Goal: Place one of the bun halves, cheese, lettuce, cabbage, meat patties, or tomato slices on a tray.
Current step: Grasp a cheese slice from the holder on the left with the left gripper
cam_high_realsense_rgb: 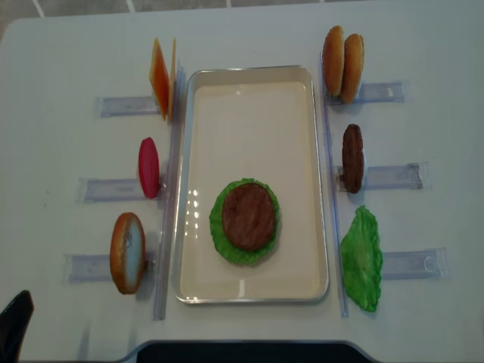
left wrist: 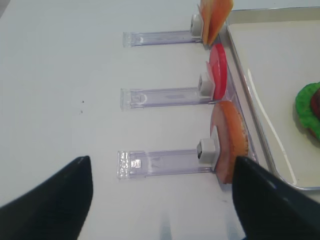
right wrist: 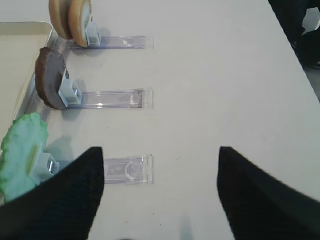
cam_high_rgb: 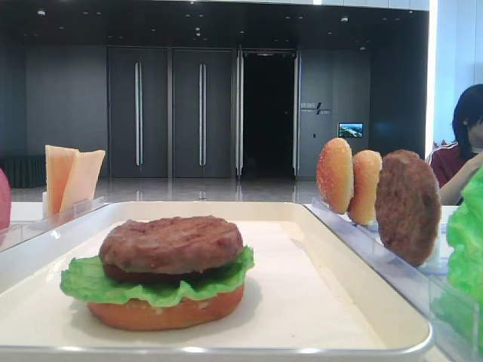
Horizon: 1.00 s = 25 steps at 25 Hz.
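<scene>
On the cream tray sits a stack: a bun half at the bottom, lettuce on it, and a meat patty on top. Left of the tray, clear racks hold cheese slices, a red tomato slice and a bun half. The right racks hold two bun halves, a patty and a lettuce leaf. My left gripper hovers open over the table beside the near bun rack. Beside the lettuce rack, my right gripper is open and holds nothing.
Clear plastic racks stick out sideways from both long edges of the tray. The table's front edge runs just below the tray. A person sits behind the table at the right.
</scene>
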### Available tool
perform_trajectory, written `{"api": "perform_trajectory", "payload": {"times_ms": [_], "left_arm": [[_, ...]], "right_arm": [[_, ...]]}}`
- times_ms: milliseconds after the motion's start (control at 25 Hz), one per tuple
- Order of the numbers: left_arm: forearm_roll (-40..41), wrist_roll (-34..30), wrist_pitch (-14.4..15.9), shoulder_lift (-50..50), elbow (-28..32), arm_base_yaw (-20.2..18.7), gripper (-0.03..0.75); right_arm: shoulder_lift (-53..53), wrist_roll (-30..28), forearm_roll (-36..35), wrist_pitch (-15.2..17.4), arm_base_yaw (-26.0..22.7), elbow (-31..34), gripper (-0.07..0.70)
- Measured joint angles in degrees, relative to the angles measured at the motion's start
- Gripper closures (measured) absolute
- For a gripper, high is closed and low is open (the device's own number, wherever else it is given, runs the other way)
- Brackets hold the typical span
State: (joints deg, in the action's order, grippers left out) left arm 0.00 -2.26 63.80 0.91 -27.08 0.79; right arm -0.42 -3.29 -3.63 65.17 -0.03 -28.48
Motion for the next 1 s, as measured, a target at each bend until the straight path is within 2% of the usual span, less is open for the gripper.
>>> {"api": "perform_trajectory", "payload": {"times_ms": [360, 800, 1000], "left_arm": [[0.0, 0.0, 0.0, 0.0, 0.0, 0.0, 0.052], [0.0, 2.26, 0.0, -0.14, 0.0, 0.0, 0.134], [-1.08, 2.83, 0.1, -5.53, -1.06, 0.0, 0.137]], "right_arm": [[0.0, -0.46, 0.05, 0.0, 0.0, 0.0, 0.144], [0.0, -0.57, 0.41, 0.0, 0.0, 0.0, 0.144], [0.0, -0.57, 0.45, 0.0, 0.0, 0.0, 0.144]]}}
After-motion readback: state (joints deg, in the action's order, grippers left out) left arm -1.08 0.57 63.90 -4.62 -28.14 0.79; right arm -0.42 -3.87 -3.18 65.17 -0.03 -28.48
